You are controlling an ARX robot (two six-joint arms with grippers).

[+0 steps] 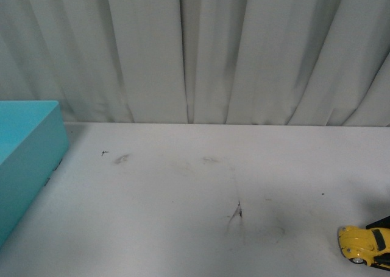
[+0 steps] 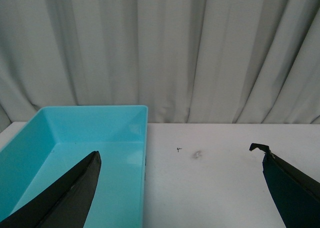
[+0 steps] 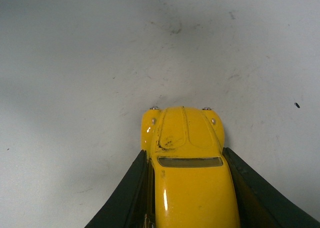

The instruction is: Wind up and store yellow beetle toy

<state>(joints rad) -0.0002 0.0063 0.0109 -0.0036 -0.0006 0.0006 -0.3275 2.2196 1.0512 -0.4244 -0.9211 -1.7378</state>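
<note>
Toy: the yellow beetle toy (image 1: 364, 245) was found at the near right corner of the table (image 1: 183, 216), nose turned toward the left, well apart from the storage bin.
Right gripper: the right gripper (image 3: 184, 152) was set astride the car, one dark finger along each flank just behind the hood, and the body appeared to be clamped between them.
Left gripper: the left gripper (image 2: 176, 152) was held spread wide and carrying nothing, above the edge where the teal bin (image 2: 145, 133) meets the table.
Step judged in hand: winding, with the car gripped and not yet carried toward the bin.
How it would be done well: the wheels would have to be kept pressed on the table while the car is drawn straight back along its own axis, so that the spring is loaded and not skidded over.
Grip: the squeeze should be kept on the glossy sides, low and level, since a tilt would lift one axle.
Poor view: whether all wheels were bearing on the table could not be told, the car being cut by the frame edge.
Storage: the bin lay open and unobstructed at the far left.
</note>
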